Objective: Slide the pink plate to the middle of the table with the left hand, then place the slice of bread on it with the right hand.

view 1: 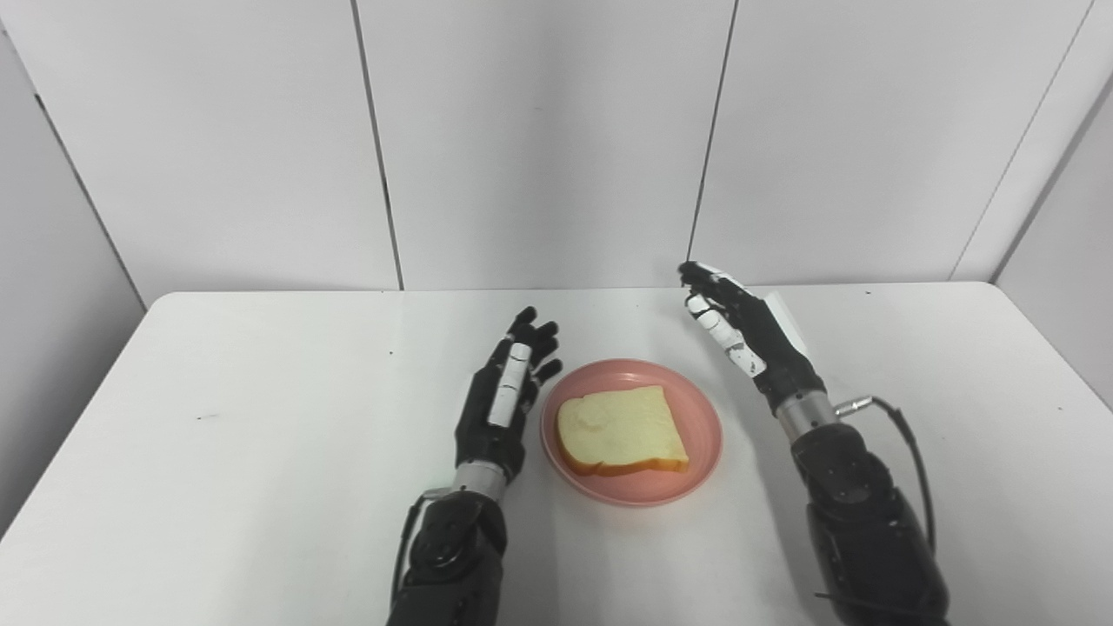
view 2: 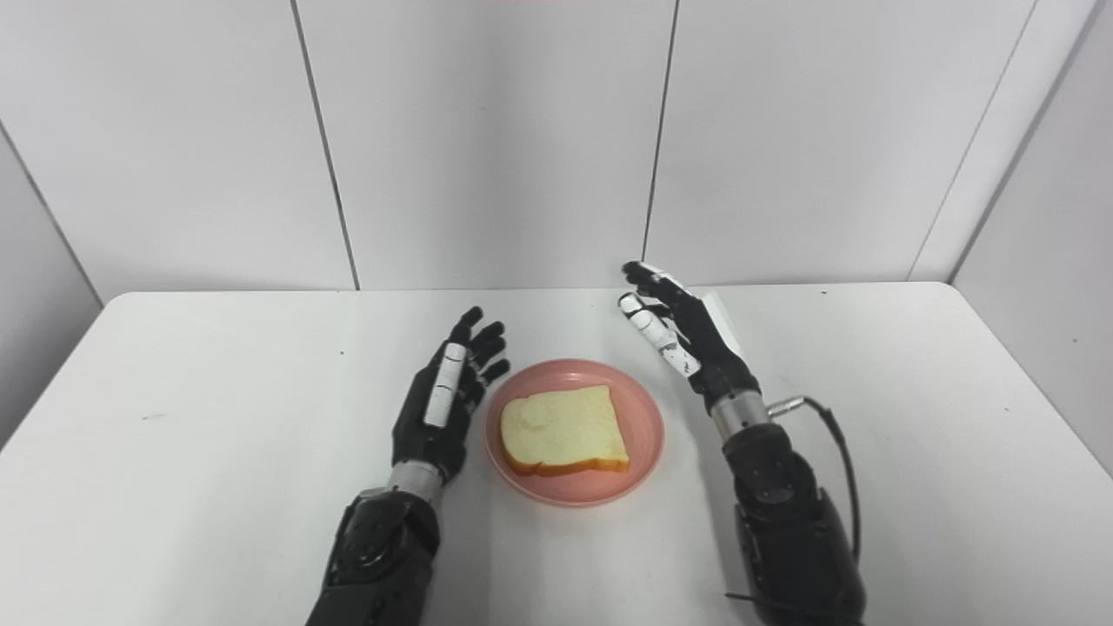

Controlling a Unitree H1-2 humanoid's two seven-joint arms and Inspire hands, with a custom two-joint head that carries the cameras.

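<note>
Plate: You had the pink plate sitting near the middle of the table, between your two arms.
Bread: The slice of bread lay flat on the plate, its crust edge turned toward the robot, its long axis running roughly left to right across the plate.
Left hand: Your left hand stood just beside the plate's left rim, fingers apart and extended, holding nothing; whether it touched the rim could not be told.
Right hand: Your right hand was raised beyond and to the right of the plate, clear of it, fingers loosely spread and empty.
Nearer hand: The left hand was the closer of the two to the plate; the right stood apart from both plate and bread.
Judgement: With the bread already on the plate, both steps looked done, and any coming move seemed to be drawing each hand away from the plate.
</note>
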